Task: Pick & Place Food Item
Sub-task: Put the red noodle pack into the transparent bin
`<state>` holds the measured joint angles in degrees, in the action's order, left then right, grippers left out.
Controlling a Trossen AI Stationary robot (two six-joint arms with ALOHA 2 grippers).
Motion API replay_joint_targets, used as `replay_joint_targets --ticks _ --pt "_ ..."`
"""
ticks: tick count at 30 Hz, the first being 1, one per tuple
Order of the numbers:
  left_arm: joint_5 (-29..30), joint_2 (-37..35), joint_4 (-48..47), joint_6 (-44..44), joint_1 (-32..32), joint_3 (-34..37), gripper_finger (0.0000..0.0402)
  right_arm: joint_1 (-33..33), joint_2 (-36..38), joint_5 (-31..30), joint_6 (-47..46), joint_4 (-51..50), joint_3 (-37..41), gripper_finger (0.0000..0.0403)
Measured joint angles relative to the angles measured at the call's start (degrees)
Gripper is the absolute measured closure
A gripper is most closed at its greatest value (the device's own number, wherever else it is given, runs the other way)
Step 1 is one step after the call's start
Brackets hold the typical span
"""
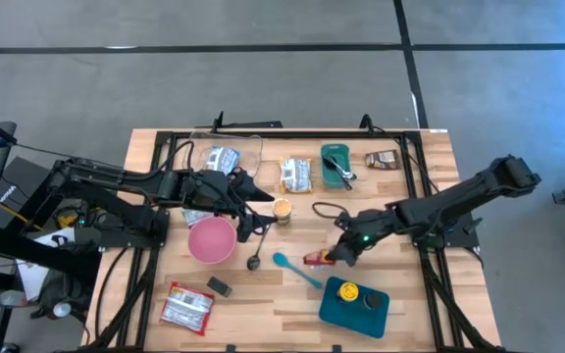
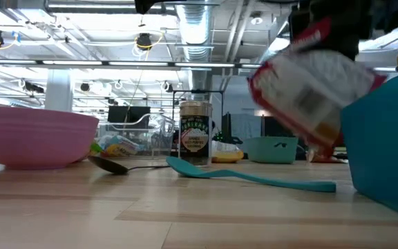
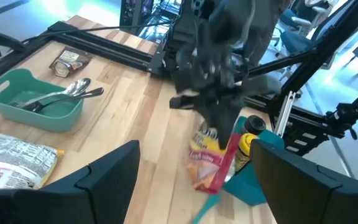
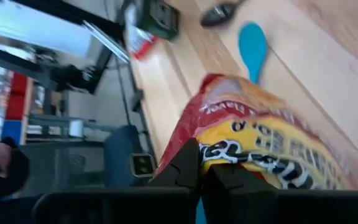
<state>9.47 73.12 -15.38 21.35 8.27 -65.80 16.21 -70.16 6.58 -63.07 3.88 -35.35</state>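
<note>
Right gripper [image 1: 339,254] clamped on red-and-yellow snack packet [image 1: 317,259], pinching its top edge so the bag hangs clear of the wooden table [image 1: 430,176]. Packet hovers just beside the teal tray [image 1: 353,302], above the light-blue spoon [image 1: 294,268] — likely mid-carry, lifted to clear clutter. Farther from the tray: yellow-lidded jar [image 1: 282,209], dark metal spoon [image 1: 255,257], pink bowl [image 1: 211,239]. Left gripper [image 1: 246,218], fingers apart and empty, waits near the jar, beyond the bowl, out of the carrying path.
</note>
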Motion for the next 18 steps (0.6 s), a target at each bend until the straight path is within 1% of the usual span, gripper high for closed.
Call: replay_joint_targets --ticks 3,7,10,14,18 --pt "0.3 0.0 0.0 -1.7 0.0 0.0 0.0101 -0.3 3.1 -1.9 -0.3 0.0 0.0 0.0403" --pt "2.9 0.0 0.0 -5.2 0.4 0.0 0.0101 -1.2 6.6 -3.8 -0.4 0.1 0.0 0.0403" --pt "5.8 0.0 0.0 -8.1 0.9 0.0 0.0101 -2.4 8.8 -4.1 -0.4 0.2 0.0 0.0403" --pt "8.9 0.4 0.1 -12.8 1.5 -0.1 0.0101 -4.2 10.7 -4.0 0.1 3.2 0.0 0.0403" --pt "9.7 1.7 0.7 -17.0 1.5 -0.1 0.0101 -5.9 11.9 -3.6 0.5 6.1 0.0 0.0403"
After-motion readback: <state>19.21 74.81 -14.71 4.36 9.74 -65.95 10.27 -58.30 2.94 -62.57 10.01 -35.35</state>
